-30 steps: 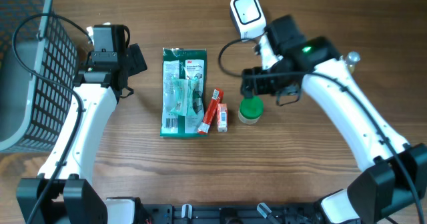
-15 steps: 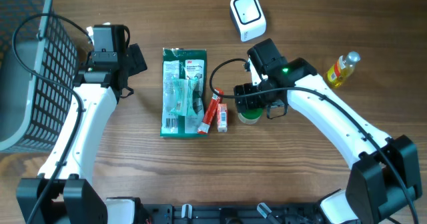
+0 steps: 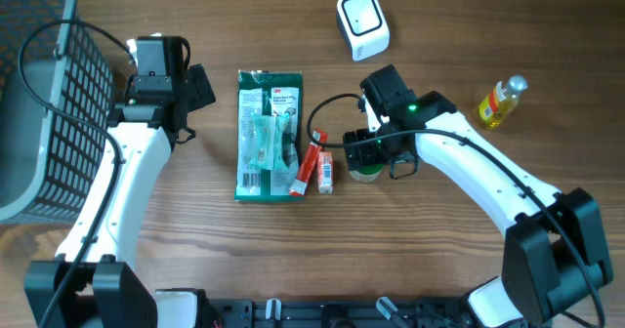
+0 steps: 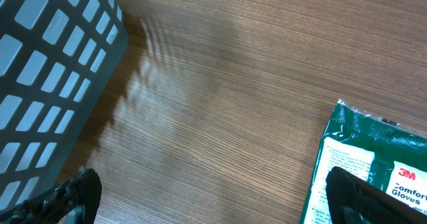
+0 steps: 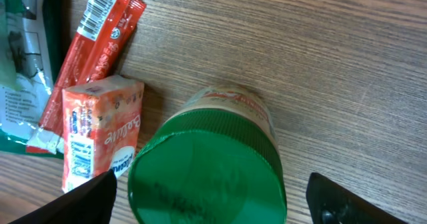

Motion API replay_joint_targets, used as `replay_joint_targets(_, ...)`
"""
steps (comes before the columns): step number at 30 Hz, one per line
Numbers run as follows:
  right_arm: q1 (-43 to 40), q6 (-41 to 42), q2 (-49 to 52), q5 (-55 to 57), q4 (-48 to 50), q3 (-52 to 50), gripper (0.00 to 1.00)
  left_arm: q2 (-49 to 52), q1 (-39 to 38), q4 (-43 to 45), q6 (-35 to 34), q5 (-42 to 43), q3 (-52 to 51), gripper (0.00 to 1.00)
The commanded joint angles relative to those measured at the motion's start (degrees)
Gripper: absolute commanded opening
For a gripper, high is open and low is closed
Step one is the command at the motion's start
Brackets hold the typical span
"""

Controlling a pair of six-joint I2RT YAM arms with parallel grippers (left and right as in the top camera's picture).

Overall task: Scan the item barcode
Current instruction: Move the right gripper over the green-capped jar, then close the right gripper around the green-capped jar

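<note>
Wooden desk fills the scene. On it the green-lidded jar stands upright, directly under the right hand. That hand is spread wide, one finger out past each side of the lid and clear of it, and it holds nothing. Just beside the hand on its left-finger side stands a small orange carton, close by the jar, with a red sachet lying against the carton's far side. Beyond those lies a green pack of gloves. A white scanner sits on the desk ahead of the right hand, apart from it, and a yellow bottle lies off to its other side. Over bare wood the left hand is fully spread and empty, between the gloves and a grey basket
</note>
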Motion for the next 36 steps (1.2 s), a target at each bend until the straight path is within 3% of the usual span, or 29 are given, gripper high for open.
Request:
replay_joint_targets(1,0.2,0.1,0.9,1.2,0.8,-0.5,0.85,0.0,0.3,0.0,0.5,-0.5,0.6,1.00)
replay_joint_targets(17,0.2,0.0,0.9,1.2,0.3,-0.6,0.77,0.0,0.3,0.0,0.5,-0.5,0.6,1.00)
replay_joint_targets(23,0.2,0.1,0.9,7.5,-0.9,-0.6,0.61,0.0,0.3,0.0,0.5,-0.5,0.6,1.00)
replay_joint_targets(31,0.1,6.3,0.9,20.4,1.9,-0.6,0.60,0.0,0.3,0.0,0.5,-0.5,0.6,1.00)
replay_joint_targets(36,0.1,7.7,0.9,22.6,3.7,-0.6,0.64,0.0,0.3,0.0,0.5,-0.5,0.6,1.00)
